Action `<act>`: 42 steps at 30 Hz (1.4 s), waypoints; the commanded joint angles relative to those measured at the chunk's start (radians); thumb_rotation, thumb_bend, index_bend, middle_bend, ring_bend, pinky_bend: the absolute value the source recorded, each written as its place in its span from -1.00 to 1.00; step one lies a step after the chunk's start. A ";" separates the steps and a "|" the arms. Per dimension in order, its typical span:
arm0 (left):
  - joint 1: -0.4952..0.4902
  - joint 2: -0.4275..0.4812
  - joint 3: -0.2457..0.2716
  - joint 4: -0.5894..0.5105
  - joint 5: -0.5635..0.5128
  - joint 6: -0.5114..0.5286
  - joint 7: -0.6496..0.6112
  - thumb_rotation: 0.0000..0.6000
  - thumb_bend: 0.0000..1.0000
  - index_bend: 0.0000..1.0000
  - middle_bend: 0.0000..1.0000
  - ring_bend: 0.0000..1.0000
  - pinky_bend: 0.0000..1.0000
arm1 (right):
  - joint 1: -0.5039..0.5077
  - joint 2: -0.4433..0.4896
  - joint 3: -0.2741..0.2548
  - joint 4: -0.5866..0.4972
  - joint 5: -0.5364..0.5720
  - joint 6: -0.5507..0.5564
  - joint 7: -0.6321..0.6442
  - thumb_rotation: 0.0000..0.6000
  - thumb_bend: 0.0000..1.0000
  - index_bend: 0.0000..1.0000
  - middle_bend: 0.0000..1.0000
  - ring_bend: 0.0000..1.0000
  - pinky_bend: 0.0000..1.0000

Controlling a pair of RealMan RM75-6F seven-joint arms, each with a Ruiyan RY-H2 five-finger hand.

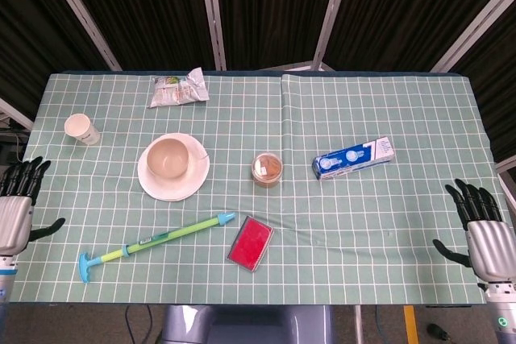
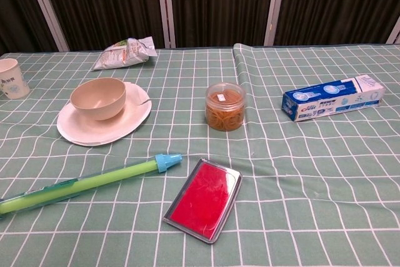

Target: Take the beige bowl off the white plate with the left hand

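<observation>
The beige bowl (image 1: 168, 157) (image 2: 98, 97) sits upright on the white plate (image 1: 184, 187) (image 2: 87, 132), left of the table's middle. In the head view my left hand (image 1: 18, 209) hovers at the table's left edge, well left of and below the plate, fingers spread and empty. Over at the right edge my right hand (image 1: 479, 226) is likewise empty with fingers apart. Neither hand shows in the chest view.
A paper cup (image 1: 81, 129) stands at far left, a snack bag (image 1: 178, 89) at the back. A green-blue pump (image 1: 153, 241) and a red tin (image 1: 251, 242) lie near the front. A jar of rubber bands (image 1: 267, 169) and a toothpaste box (image 1: 353, 158) sit to the right.
</observation>
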 commanded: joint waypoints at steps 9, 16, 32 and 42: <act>-0.252 -0.187 -0.112 0.147 -0.169 -0.272 0.147 1.00 -0.65 -0.28 -1.00 -1.00 -1.00 | -0.002 0.007 0.001 0.000 0.002 0.003 0.023 1.00 -0.82 -0.86 -1.00 -1.00 -1.00; -0.355 -0.312 -0.123 0.257 -0.249 -0.363 0.246 1.00 -0.63 -0.21 -1.00 -1.00 -1.00 | -0.005 0.021 0.011 0.005 0.019 0.005 0.066 1.00 -0.82 -0.86 -1.00 -1.00 -1.00; -0.475 -0.479 -0.124 0.413 -0.344 -0.443 0.314 1.00 -0.55 -0.10 -1.00 -1.00 -1.00 | 0.000 0.028 0.017 0.023 0.030 -0.007 0.110 1.00 -0.82 -0.86 -1.00 -1.00 -1.00; -0.505 -0.546 -0.126 0.499 -0.364 -0.448 0.296 1.00 -0.27 0.18 -1.00 -1.00 -1.00 | 0.002 0.027 0.020 0.029 0.034 -0.011 0.120 1.00 -0.82 -0.86 -1.00 -1.00 -1.00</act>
